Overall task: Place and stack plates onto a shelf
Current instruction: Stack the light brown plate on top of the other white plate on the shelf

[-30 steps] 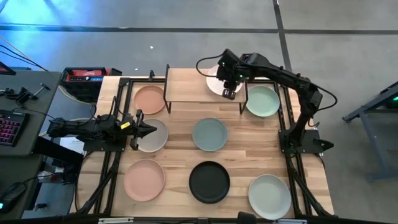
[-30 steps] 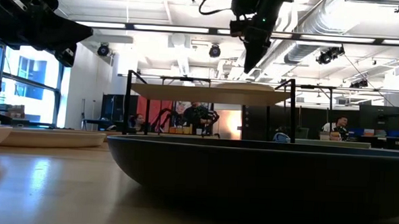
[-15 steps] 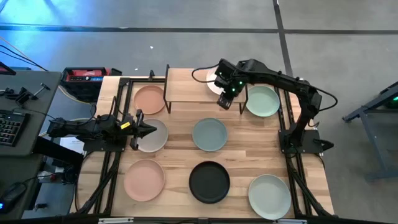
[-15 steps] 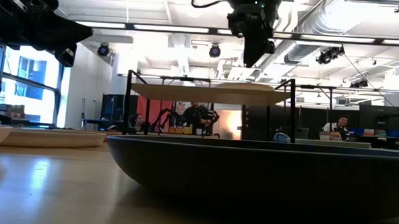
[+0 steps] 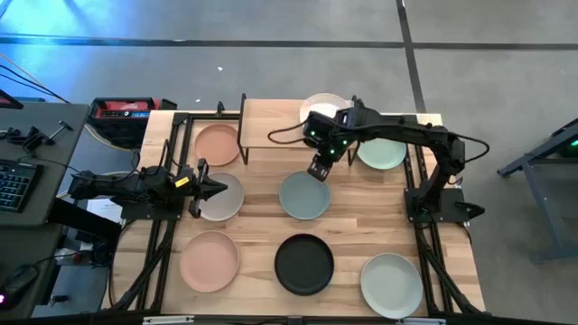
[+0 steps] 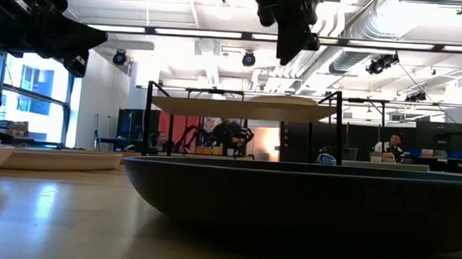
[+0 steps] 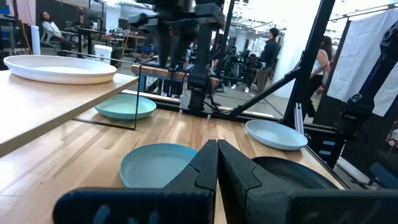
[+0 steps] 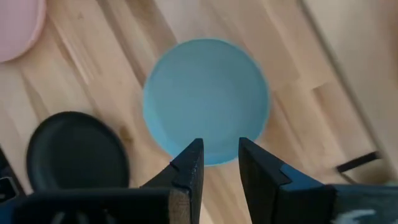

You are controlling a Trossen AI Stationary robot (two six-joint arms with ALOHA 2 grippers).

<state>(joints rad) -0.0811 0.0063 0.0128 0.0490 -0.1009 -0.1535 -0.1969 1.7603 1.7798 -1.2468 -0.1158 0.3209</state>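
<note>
Just off the shelf's (image 5: 280, 133) front edge, the right gripper (image 5: 319, 169) hangs over the grey-blue plate's (image 5: 304, 195) shelf-side rim, fingers slightly apart and empty. That plate sits straight below it, so the right arm looks closest. Left gripper (image 5: 204, 189), pinched closed, waits by the grey plate (image 5: 223, 198), farther out.

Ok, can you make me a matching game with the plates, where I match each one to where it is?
Things:
1. white plate
2. black plate
3. grey plate
4. grey-blue plate

Places:
A. right by the left gripper
B. on top of the shelf
C. middle of the table, just under the right gripper
D. near the front edge, between a peach plate and a pale green plate

Pairs: 1-B, 2-D, 3-A, 4-C
</note>
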